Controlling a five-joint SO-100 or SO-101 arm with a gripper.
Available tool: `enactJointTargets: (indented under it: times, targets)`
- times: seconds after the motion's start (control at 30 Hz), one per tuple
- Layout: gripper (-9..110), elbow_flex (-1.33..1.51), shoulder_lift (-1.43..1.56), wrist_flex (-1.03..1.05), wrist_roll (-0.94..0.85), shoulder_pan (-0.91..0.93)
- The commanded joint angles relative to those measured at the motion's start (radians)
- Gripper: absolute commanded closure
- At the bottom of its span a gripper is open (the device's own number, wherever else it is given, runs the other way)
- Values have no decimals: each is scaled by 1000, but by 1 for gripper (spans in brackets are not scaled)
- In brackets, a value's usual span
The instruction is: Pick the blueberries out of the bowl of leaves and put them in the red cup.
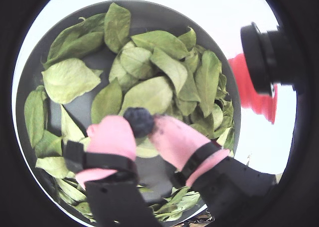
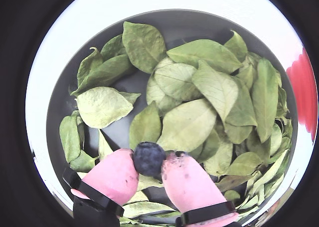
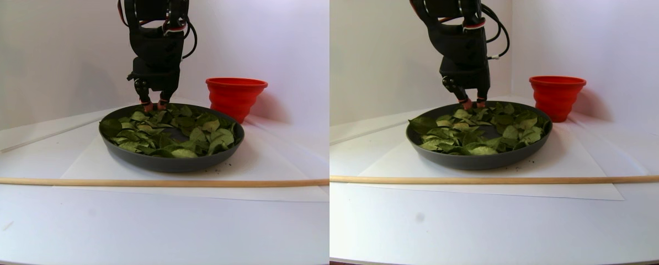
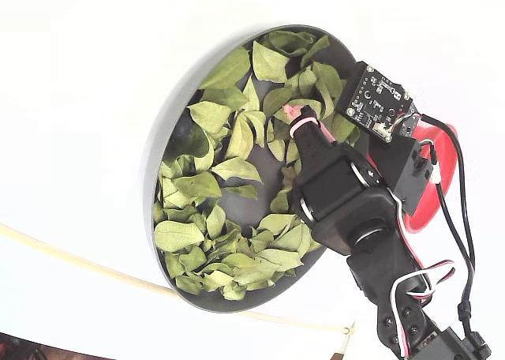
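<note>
The leaves (image 2: 189, 122) look dry and matt with fine veins, and the bowl (image 3: 169, 163) is dark grey with a smooth, dull finish. The red cup (image 3: 235, 96) has ribbed, slightly shiny sides like plastic or silicone. The blueberry (image 2: 148, 158) has a matt, dusty skin between pink soft-looking fingertips (image 2: 117, 174), and a thin wooden stick (image 3: 142, 182) lies on the white paper-covered surface (image 3: 142, 226).

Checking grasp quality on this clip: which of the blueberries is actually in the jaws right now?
The only blueberry visible: a dark, round one pinched between the pink fingertips over the bowl. No other berries show among the leaves.
</note>
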Motion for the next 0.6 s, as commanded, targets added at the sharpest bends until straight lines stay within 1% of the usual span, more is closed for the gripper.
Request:
enactJointTargets:
  times: [0.0, 0.57]
  targets:
    - [94, 2, 121, 8, -6, 15]
    - [93, 74, 264, 100, -14, 48]
